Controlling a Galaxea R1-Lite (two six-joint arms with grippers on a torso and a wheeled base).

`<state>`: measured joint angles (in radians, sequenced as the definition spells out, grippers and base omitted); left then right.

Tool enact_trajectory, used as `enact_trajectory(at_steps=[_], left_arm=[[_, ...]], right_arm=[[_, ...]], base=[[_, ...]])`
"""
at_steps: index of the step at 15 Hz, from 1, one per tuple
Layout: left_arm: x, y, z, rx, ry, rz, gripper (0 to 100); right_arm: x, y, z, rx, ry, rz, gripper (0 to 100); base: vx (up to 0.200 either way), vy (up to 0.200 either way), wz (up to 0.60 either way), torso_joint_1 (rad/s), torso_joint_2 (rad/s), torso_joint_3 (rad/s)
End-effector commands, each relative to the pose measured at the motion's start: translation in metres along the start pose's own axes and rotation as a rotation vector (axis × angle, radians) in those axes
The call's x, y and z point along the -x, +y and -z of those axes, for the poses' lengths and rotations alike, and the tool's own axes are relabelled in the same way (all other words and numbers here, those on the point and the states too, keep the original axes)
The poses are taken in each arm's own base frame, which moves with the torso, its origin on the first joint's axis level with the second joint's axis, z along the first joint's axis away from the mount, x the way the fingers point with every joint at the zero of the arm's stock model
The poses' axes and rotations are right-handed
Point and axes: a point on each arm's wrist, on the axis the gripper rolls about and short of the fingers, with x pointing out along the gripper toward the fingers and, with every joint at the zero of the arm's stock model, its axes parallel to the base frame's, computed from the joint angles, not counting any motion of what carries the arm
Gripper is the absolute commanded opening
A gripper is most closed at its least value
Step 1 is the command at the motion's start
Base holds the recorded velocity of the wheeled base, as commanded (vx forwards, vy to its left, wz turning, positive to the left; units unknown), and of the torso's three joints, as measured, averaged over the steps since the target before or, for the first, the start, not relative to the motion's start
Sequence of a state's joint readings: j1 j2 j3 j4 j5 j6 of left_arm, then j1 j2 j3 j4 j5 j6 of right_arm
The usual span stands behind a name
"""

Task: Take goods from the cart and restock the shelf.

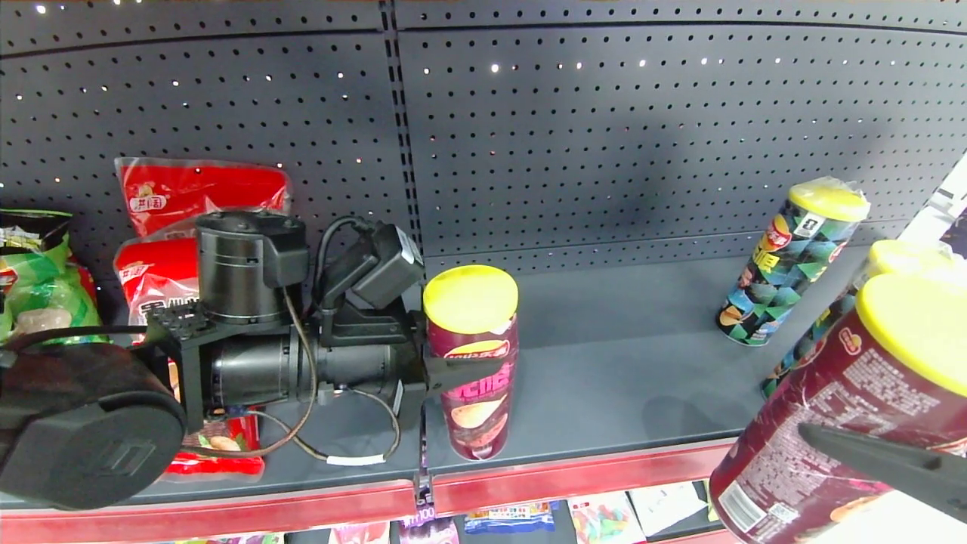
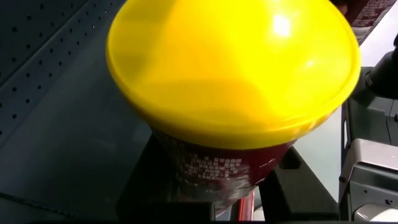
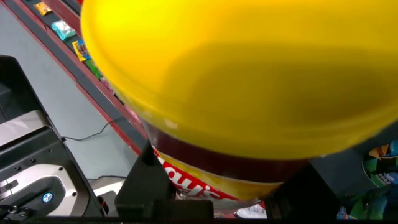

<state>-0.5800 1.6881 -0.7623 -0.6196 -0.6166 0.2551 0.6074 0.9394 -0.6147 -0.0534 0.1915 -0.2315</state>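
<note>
The left end effector (image 1: 470, 369) is clamped on a yellow-lidded purple can (image 1: 474, 423), upright on the shelf (image 1: 619, 378) by its front edge; the right end effector (image 1: 869, 446) grips a tilted maroon can (image 1: 846, 378) off the shelf's front right corner; a patterned can (image 1: 789, 264) stands farther back.

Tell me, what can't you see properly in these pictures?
- Head view: red bags partly hidden behind the left arm.
- Head view: dark red can cut off by the picture's corner.
- Left wrist view: purple can mostly hidden under its own yellow lid.
</note>
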Motion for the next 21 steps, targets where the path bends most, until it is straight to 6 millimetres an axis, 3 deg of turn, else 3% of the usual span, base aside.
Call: enact_trajectory(at_steps=[1, 13, 14, 18, 21], left_arm=[[0.001, -0.001, 0.002, 0.007, 0.009, 0.002, 0], [0.001, -0.005, 0.003, 0.011, 0.008, 0.028, 0], [0.002, -0.006, 0.006, 0.014, 0.017, 0.028, 100], [0.003, -0.007, 0.008, 0.022, 0.023, 0.028, 100], [0.017, -0.010, 0.014, 0.034, 0.034, 0.007, 100]], right_arm=[[0.000, 0.000, 0.000, 0.000, 0.002, -0.001, 0], [-0.001, 0.000, 0.001, -0.001, 0.005, -0.001, 0], [-0.001, 0.000, 0.001, -0.001, 0.005, -0.001, 0], [-0.004, -0.001, -0.001, -0.001, 0.007, -0.002, 0], [-0.023, -0.009, -0.017, 0.001, -0.004, 0.001, 0]], base=[[0.000, 0.000, 0.00, 0.000, 0.00, 0.000], [0.000, 0.000, 0.00, 0.000, 0.00, 0.000], [0.000, 0.000, 0.00, 0.000, 0.00, 0.000], [0.000, 0.000, 0.00, 0.000, 0.00, 0.000], [0.000, 0.000, 0.00, 0.000, 0.00, 0.000]])
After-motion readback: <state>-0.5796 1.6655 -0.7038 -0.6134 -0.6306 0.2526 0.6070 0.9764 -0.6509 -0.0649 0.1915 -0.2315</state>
